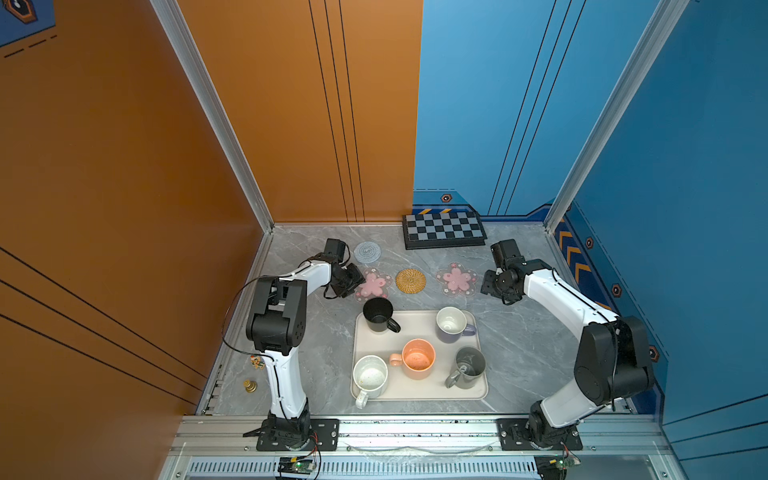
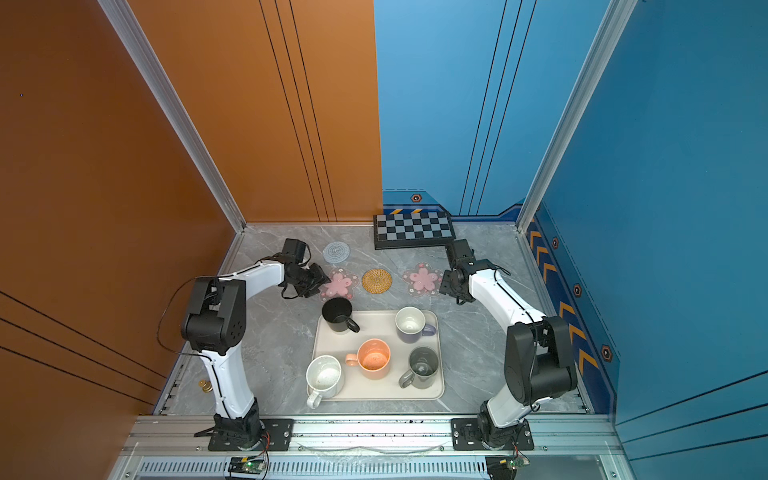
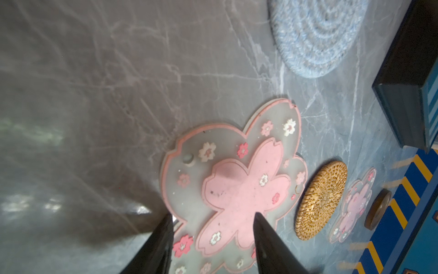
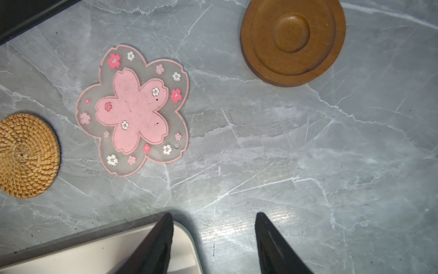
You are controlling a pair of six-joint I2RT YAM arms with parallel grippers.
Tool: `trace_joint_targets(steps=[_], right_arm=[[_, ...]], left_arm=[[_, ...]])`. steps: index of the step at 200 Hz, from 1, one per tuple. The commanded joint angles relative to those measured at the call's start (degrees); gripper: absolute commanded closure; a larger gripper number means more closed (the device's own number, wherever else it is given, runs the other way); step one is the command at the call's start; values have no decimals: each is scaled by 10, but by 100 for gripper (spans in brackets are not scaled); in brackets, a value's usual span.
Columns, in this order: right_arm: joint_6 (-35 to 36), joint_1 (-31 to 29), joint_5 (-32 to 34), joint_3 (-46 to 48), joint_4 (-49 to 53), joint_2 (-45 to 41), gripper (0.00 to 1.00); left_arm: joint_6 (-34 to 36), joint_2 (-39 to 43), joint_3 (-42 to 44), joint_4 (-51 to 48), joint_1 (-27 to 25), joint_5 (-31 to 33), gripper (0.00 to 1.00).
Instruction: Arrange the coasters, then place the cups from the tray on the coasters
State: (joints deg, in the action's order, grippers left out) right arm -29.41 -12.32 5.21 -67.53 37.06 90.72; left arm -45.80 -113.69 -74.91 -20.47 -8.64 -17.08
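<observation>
Both grippers stand with their jaws partly apart and nothing between them. The left gripper (image 3: 213,214) hangs low over the left pink flower coaster (image 3: 244,189). One ribbed black finger is above a pink petal and the other is just off the coaster's rim, over the table (image 1: 316,332). I can't tell whether either one touches. The right gripper (image 4: 213,213) hovers over bare table, one finger above the rounded corner of the tray (image 4: 187,237).

The table is grey marble-look stone with white veins. Both flower coasters are soft-looking mats, frosted and translucent around a raised pink blossom and dotted with tiny flowers. A row runs along the far side of the tray: the left one, the round woven straw coaster (image 1: 410,281), then the right pink flower coaster (image 1: 456,279). The brown wooden coaster (image 4: 292,40), a disc turned in rings, lies beyond that. The grey-blue knitted coaster (image 1: 368,252), coiled like rope, sits further back near the checkered board (image 1: 444,230).

All five cups stand upright on the smooth cream tray: the black cup (image 1: 378,314), the lavender cup (image 1: 451,324), the peach cup (image 1: 418,358), the grey cup (image 1: 469,365) and the speckled white cup (image 1: 370,376).
</observation>
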Motion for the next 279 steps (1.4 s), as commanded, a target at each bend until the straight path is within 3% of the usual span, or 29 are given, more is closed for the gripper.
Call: trace_joint_targets(steps=[1, 23, 55, 80, 106, 128, 165, 216, 279], right_arm=[[6, 4, 13, 9, 14, -22, 42], [6, 6, 13, 13, 14, -23, 42], [8, 6, 10, 9, 13, -13, 42], [9, 8, 8, 6, 11, -6, 42], [13, 10, 8, 9, 10, -4, 42], [15, 14, 7, 15, 9, -5, 42], [18, 27, 5, 30, 4, -10, 41], [19, 37, -6, 37, -5, -6, 42], [21, 47, -12, 50, -15, -1, 41]], left_arm=[[-14, -9, 29, -67, -5, 40, 44], [27, 8, -5, -118, -8, 83, 43], [126, 11, -84, -170, -42, 82, 40], [215, -25, -169, -226, -78, 63, 40], [286, -76, -265, -299, -118, 105, 41], [296, -110, -315, -327, -130, 124, 41], [307, -134, -328, -327, -143, 121, 40], [315, -178, -357, -367, -175, 221, 41], [296, -199, -379, -367, -186, 247, 40]])
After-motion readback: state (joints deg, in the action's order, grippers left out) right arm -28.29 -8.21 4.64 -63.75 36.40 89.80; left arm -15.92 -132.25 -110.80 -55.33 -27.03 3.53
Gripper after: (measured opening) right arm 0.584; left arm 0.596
